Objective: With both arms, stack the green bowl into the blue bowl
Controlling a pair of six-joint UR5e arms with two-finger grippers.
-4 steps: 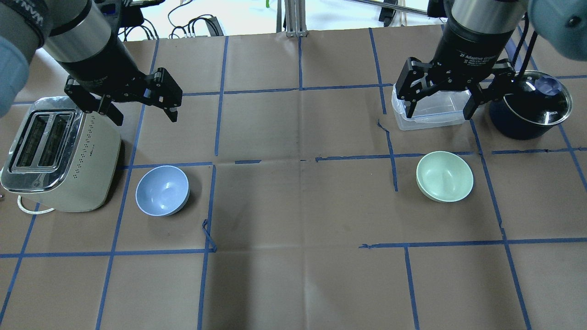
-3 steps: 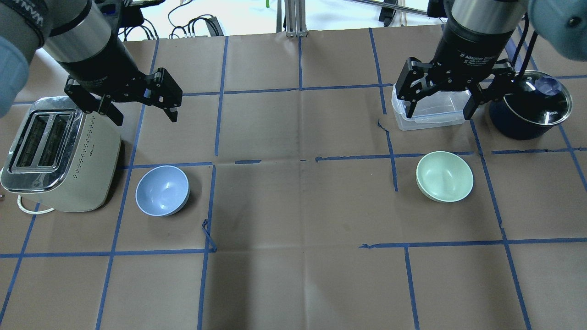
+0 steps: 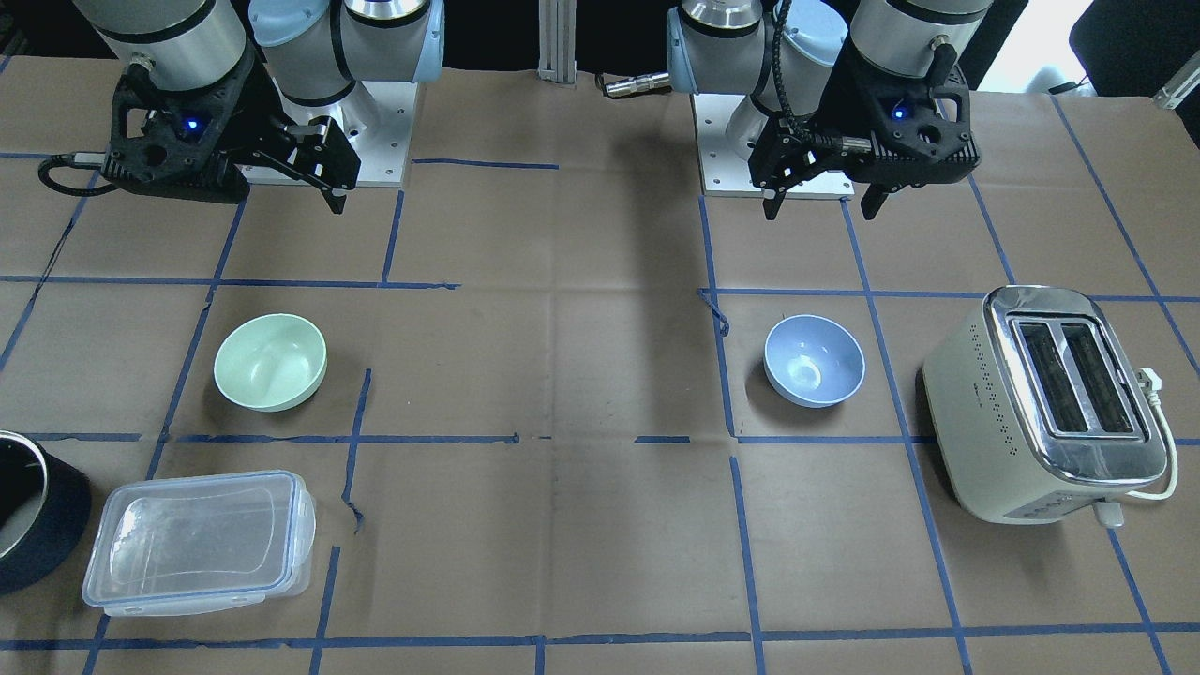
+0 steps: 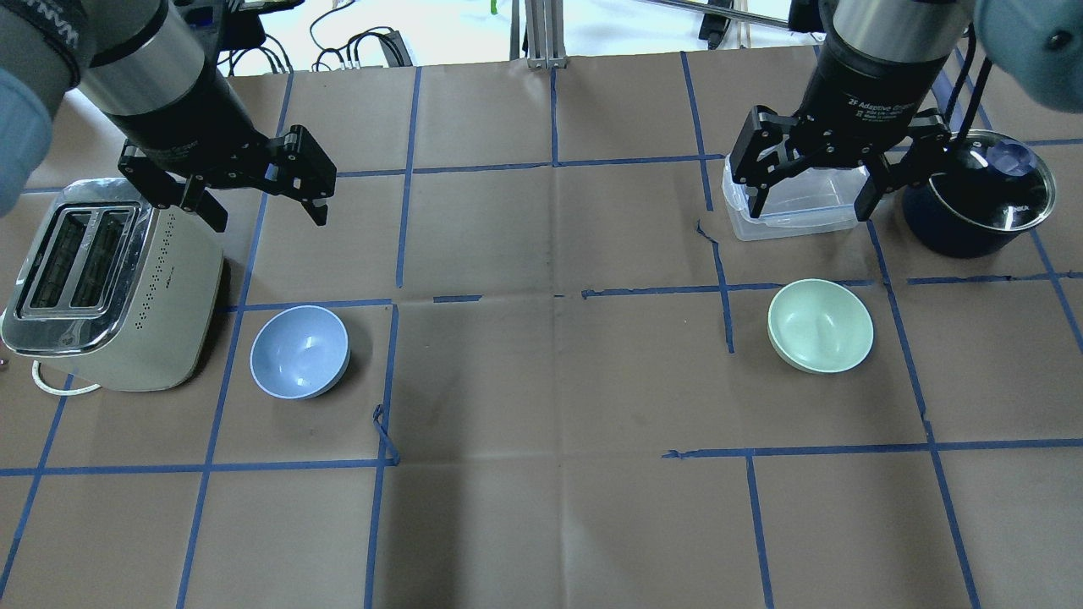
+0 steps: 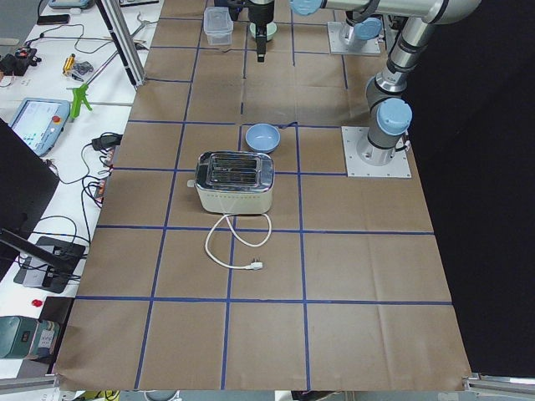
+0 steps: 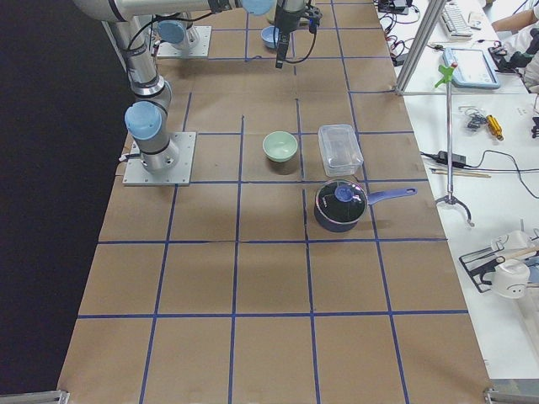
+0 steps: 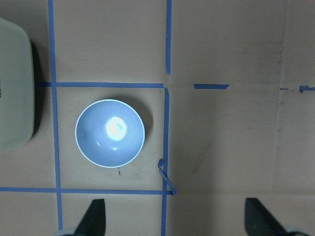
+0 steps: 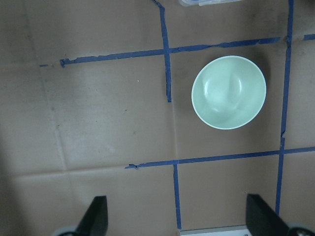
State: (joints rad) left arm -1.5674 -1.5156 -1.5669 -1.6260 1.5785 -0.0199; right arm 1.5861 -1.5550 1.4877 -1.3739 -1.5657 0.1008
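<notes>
The green bowl [image 4: 820, 326] stands upright and empty on the right half of the table; it also shows in the front view [image 3: 270, 362] and the right wrist view [image 8: 229, 92]. The blue bowl [image 4: 299, 351] stands upright and empty on the left half, beside the toaster, and shows in the left wrist view [image 7: 110, 133]. My left gripper [image 4: 266, 211] hangs open and empty above the table, about in line with the blue bowl. My right gripper [image 4: 810, 210] hangs open and empty above the table, about in line with the green bowl. The two bowls are far apart.
A cream toaster [image 4: 101, 279] with a white cord lies left of the blue bowl. A clear lidded container [image 4: 795, 203] and a dark pot [image 4: 981, 199] with a lid stand beyond the green bowl. Brown paper with blue tape lines covers the table.
</notes>
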